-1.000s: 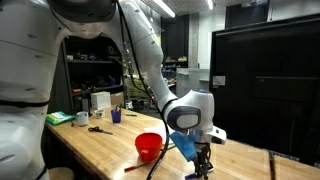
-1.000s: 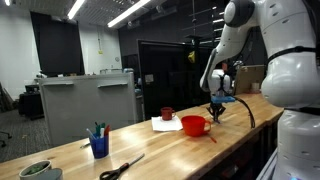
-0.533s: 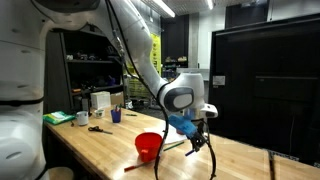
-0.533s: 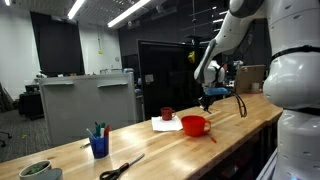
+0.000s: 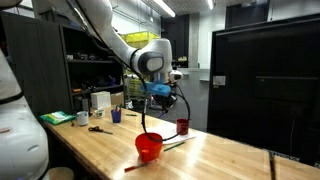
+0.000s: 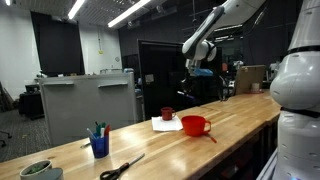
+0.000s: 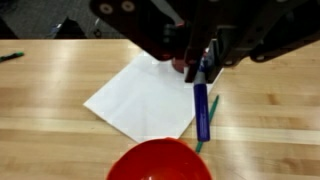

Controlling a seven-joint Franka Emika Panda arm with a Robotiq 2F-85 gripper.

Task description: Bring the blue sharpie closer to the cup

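Note:
My gripper (image 7: pixel 200 62) is shut on the blue sharpie (image 7: pixel 202 105), which hangs down from the jaws. The gripper is high above the table in both exterior views (image 5: pixel 160 95) (image 6: pixel 197 76), over a white paper (image 7: pixel 145 95). The cup is small and dark blue, holds pens, and stands far along the table (image 5: pixel 116 116) (image 6: pixel 98 145), well away from the gripper. It is out of the wrist view.
A red bowl (image 5: pixel 148 147) (image 6: pixel 195 125) (image 7: pixel 160 162) sits below the gripper. A small dark red cup (image 5: pixel 182 126) (image 6: pixel 167 113) stands by the paper (image 6: pixel 162 124). A thin stick (image 5: pixel 175 143) lies beside the bowl. Scissors (image 5: pixel 98 128) (image 6: pixel 120 168) lie near the blue cup.
The gripper has risen from close to the table beyond the red bowl and moved over the paper, toward the blue cup's side, with the sharpie in it.

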